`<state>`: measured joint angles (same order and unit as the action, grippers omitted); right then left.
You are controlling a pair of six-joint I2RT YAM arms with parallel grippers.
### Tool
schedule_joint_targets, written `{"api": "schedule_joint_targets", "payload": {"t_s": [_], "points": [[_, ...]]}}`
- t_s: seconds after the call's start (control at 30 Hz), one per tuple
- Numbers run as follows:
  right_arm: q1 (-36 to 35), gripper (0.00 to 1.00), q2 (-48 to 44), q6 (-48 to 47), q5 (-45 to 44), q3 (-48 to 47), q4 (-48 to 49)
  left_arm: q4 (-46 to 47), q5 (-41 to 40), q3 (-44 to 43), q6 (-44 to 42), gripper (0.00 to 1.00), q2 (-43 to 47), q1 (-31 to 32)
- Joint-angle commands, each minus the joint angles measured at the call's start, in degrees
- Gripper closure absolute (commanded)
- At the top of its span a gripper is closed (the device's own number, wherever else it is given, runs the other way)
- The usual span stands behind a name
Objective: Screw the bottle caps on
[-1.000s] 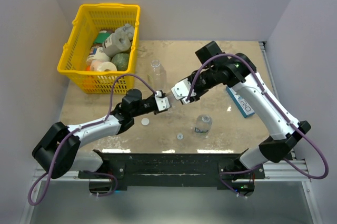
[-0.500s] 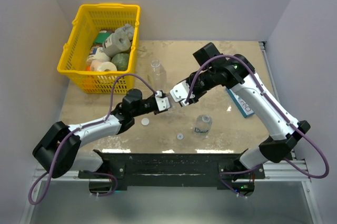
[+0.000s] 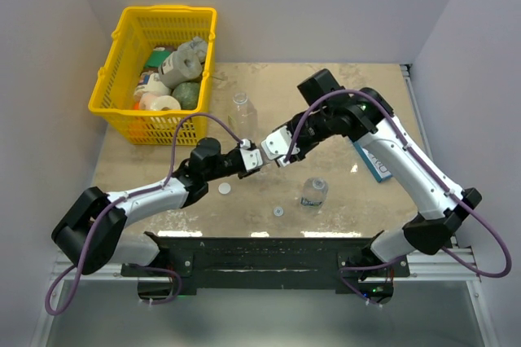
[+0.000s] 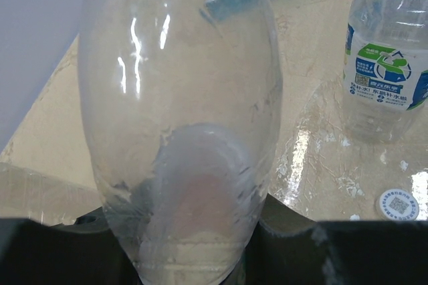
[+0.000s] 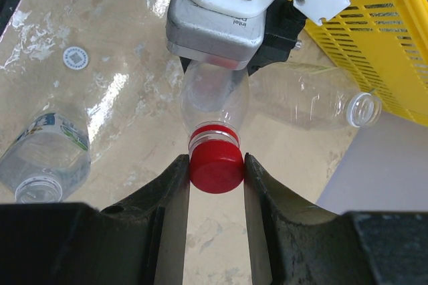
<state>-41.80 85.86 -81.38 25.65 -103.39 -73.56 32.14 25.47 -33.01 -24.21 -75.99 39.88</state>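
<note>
Red cap point(image 5: 215, 168) meets the neck of a clear bottle point(image 4: 180, 111), held in the air between both arms above the table point(image 3: 269, 86).

On the bottle's body the left claw point(image 3: 257, 159) is clamped tight, while the right claw point(image 3: 275, 154) pinches the cap from both sides at the bottle's mouth. A blue-labelled bottle point(image 3: 313, 191) stands uncapped near the front, and a white cap point(image 3: 224, 189) and a ringed cap point(image 3: 278, 211) lie loose on the table. An unlabelled bottle point(image 3: 241, 111) stands by the yellow basket point(image 3: 151, 129).

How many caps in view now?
3: red cap in the right claw at the held bottle's mouth; white cap on the table by the left claw; third cap beside the blue-labelled bottle.
</note>
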Motion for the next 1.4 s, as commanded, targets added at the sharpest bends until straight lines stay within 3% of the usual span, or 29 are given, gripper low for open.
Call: {"api": "schedule_joint_targets", "payload": {"t_s": [0.0,0.7,0.93,1.1,1.37], "points": [[-0.74,1.0,-0.52,3.15,0.1,1.88,2.1,12.15,2.12,-1.53,3.9,1.0,1.72,0.29],[-0.56,1.0,5.89,6.24,1.16,-7.35,-7.56,16.11,1.42,1.29,3.03,1.0,2.86,0.29],[-0.65,1.0,3.26,0.0,-2.44,-3.66,-6.69,16.73,2.47,1.2,4.07,1.0,2.95,0.11],[-0.65,1.0,1.85,3.51,-3.15,-1.55,-2.38,17.17,4.23,0.93,9.0,1.0,2.95,0.11],[-0.65,1.0,2.2,10.27,-1.04,-2.25,1.31,16.29,5.64,0.58,7.25,1.0,2.77,0.11]]}}
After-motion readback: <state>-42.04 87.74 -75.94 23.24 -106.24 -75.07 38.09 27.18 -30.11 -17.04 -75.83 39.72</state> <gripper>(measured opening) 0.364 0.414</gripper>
